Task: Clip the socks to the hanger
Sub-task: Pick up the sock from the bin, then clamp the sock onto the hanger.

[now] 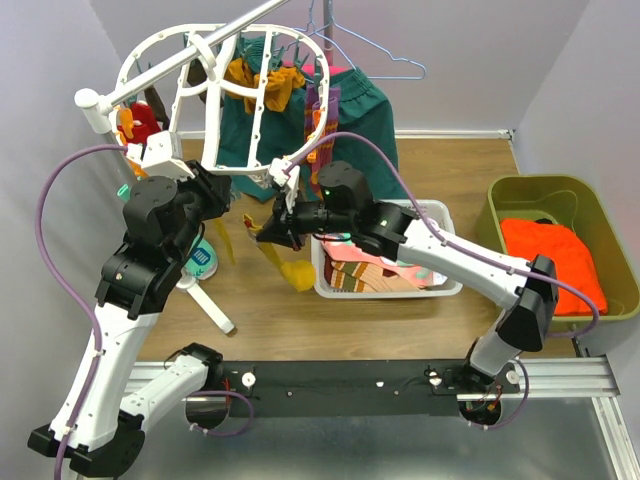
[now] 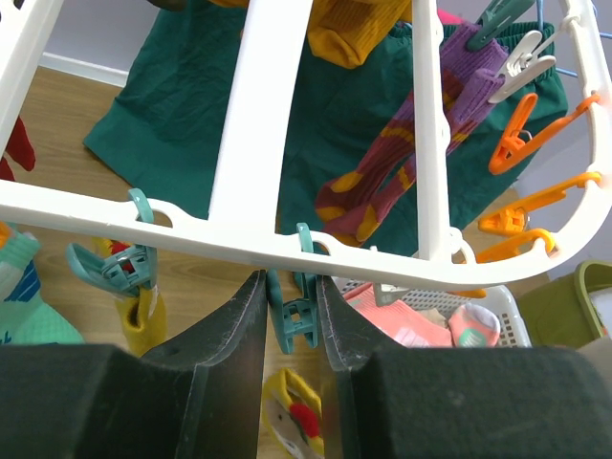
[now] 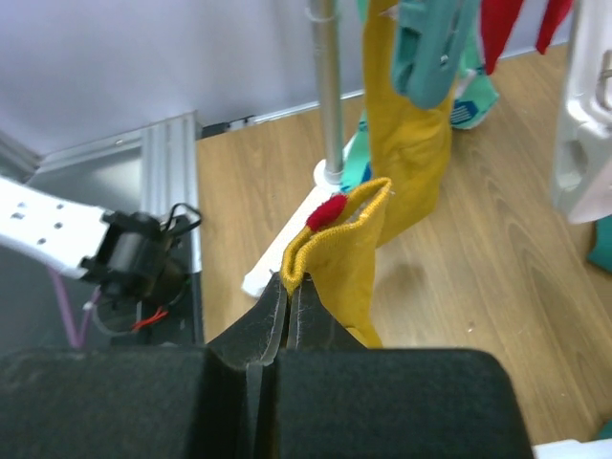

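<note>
Your right gripper (image 3: pixel 287 287) is closed on the folded cuff of a yellow sock (image 3: pixel 344 268), a soft knit with a small red patch at the pinched edge. The rest of the sock hangs down on the right of the jaws. Your left gripper (image 2: pixel 290 280) has its two dark fingers pressed in on either side of a teal clip (image 2: pixel 292 320), which dangles from the lower rail of the hanger (image 2: pixel 258 143).

From the left wrist camera the held sock shows below that clip, between the fingers. It sits well below the clip, with a clear gap between them. Its lower part is cut off by the finger bodies.

The hanger is a white plastic lattice with smooth curved bars. Orange clips (image 2: pixel 516 134) line its right rim. A purple and yellow striped sock (image 2: pixel 402 163) is pinned higher up. A second yellow sock (image 3: pixel 406 163) hangs from another teal clip at the left side.

Beyond the hanger hangs a wrinkled green garment (image 2: pixel 191 105). To the right a white basket (image 1: pixel 440 285) holds more socks, mostly hidden under the right arm.
</note>
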